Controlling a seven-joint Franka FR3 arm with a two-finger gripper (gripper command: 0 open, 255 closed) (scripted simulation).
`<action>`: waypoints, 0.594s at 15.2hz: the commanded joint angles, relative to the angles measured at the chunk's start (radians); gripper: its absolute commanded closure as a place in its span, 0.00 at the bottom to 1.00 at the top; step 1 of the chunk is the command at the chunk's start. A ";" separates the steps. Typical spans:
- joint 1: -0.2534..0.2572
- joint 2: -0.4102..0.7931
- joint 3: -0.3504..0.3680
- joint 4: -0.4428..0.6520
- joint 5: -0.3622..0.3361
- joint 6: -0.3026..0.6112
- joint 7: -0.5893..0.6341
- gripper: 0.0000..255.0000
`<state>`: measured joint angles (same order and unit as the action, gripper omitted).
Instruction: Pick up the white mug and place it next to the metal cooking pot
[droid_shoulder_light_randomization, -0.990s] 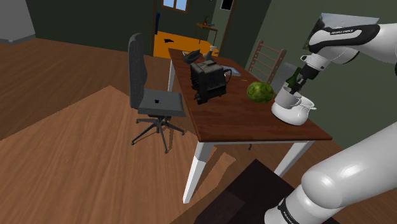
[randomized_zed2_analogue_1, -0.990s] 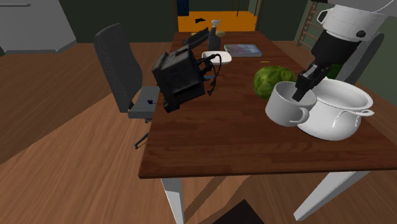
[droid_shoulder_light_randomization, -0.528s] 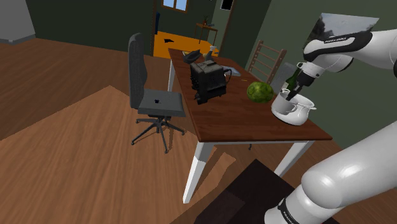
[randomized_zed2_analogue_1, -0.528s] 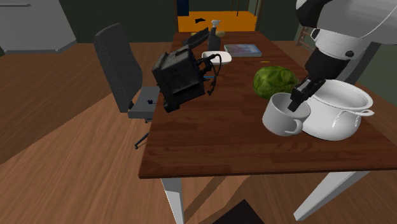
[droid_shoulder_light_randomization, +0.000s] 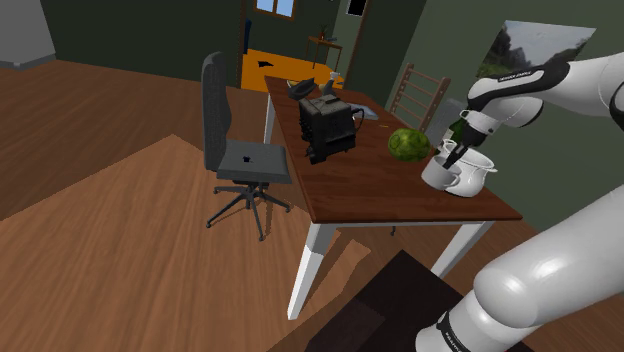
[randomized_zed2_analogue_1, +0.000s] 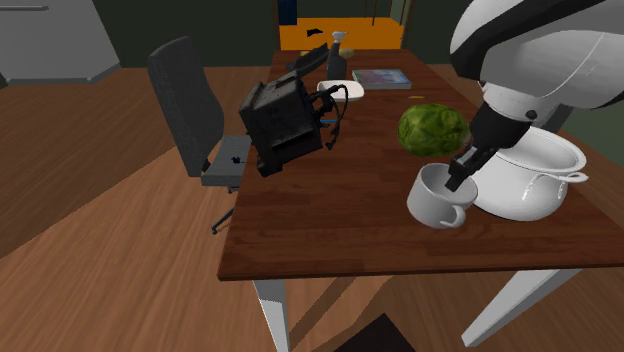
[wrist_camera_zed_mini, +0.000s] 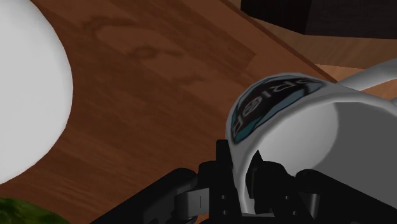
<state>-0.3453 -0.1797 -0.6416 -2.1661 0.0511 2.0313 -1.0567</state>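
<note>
On brown wooden table (randomized_zed2_analogue_1: 330, 235), second exterior view's left to right: black boxy appliance (randomized_zed2_analogue_1: 285, 125), green round melon-like ball (randomized_zed2_analogue_1: 432, 128), white handled mug (randomized_zed2_analogue_1: 436, 200), black two-finger gripper (randomized_zed2_analogue_1: 458, 178), glossy white cooking pot (randomized_zed2_analogue_1: 530, 182). Fingers (wrist_camera_zed_mini: 222, 162) pinch mug rim. Mug low, just beside pot; base contact unclear. Step: placing. Next likely: settle mug, spread fingers, lift straight clear.
</note>
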 joint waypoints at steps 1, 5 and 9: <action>0.000 0.013 -0.006 -0.018 0.009 0.028 -0.011 1.00; 0.002 0.037 -0.013 -0.052 0.026 0.081 -0.030 1.00; 0.005 0.065 -0.021 -0.083 0.049 0.133 -0.053 1.00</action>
<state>-0.3407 -0.1209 -0.6603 -2.2430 0.0946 2.1526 -1.1039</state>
